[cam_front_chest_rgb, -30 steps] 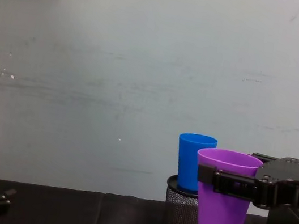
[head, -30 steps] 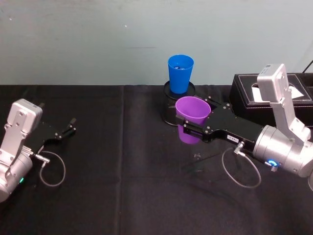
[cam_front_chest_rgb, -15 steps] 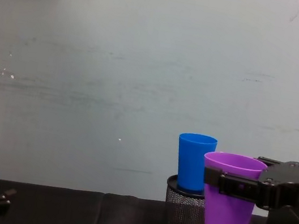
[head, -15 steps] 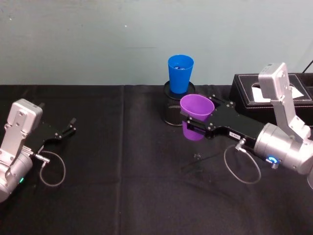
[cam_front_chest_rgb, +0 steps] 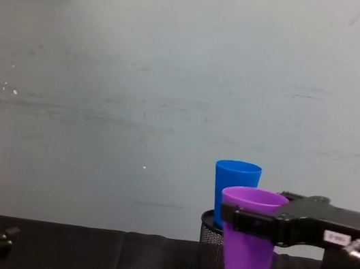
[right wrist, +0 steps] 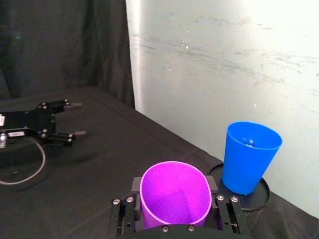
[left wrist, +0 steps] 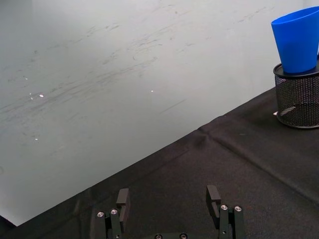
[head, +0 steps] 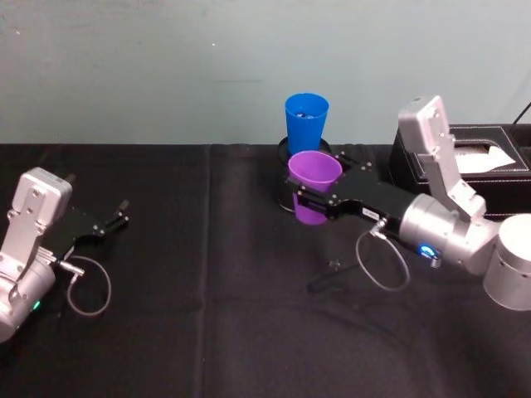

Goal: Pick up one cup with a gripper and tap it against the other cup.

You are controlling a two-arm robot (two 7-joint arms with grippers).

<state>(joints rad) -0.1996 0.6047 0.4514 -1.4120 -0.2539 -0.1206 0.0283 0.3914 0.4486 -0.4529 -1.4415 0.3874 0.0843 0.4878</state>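
Tablecloth (head: 207, 332) under purple cup (head: 314, 178); pale wall (head: 124, 66)

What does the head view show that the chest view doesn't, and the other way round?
Head, not chest: the open mouths of the purple cup and blue cup from above, and the left arm's cable loop. Chest, not head: the purple cup's base hanging above the table, in front of the mesh holder. Both: the right gripper clamped on the purple cup near the blue cup, which stands on the mesh holder, and the left gripper, open, far left.
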